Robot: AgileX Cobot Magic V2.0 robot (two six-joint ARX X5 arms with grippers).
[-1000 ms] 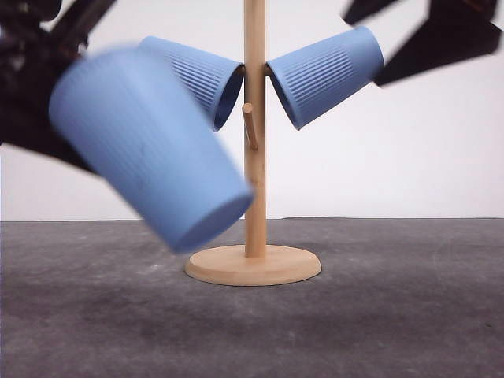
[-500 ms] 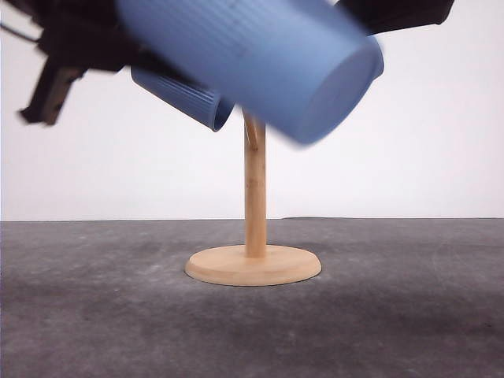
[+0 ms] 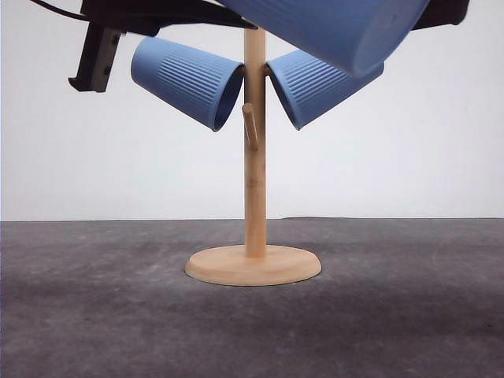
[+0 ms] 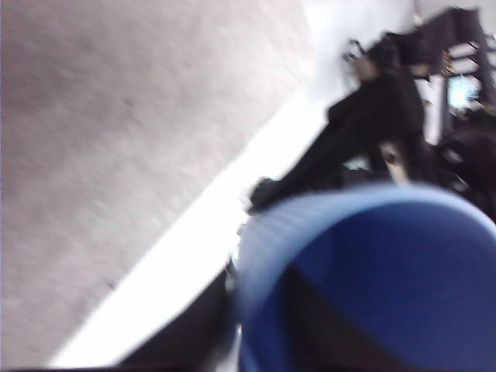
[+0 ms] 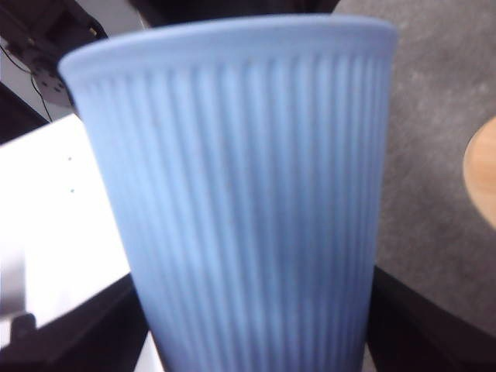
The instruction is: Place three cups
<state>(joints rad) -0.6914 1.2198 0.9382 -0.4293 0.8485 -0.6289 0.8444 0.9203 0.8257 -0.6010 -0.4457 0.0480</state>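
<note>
Two light-blue ribbed cups hang tilted on the wooden peg stand (image 3: 254, 173): one on the left (image 3: 189, 79) and one on the right (image 3: 315, 87). A third cup (image 3: 331, 27) is held high, close to the camera, in front of the stand's top. My left gripper (image 4: 248, 341) is shut on this cup's rim (image 4: 310, 209), and the left arm (image 3: 150, 12) reaches in from the upper left. My right gripper (image 5: 260, 333) has a dark finger on each side of the third cup. How tightly it holds is unclear.
The stand's round wooden base (image 3: 253, 264) rests on the dark grey table (image 3: 394, 315), and a short bare peg (image 3: 250, 126) sticks out toward the camera. The right gripper's dark body (image 3: 441, 12) sits at the top right. A white wall is behind.
The left arm has swung the third cup from low on the left up and rightward, across the stand's top. The right gripper's dark shape has risen at the top right. Both hung cups stayed put.
</note>
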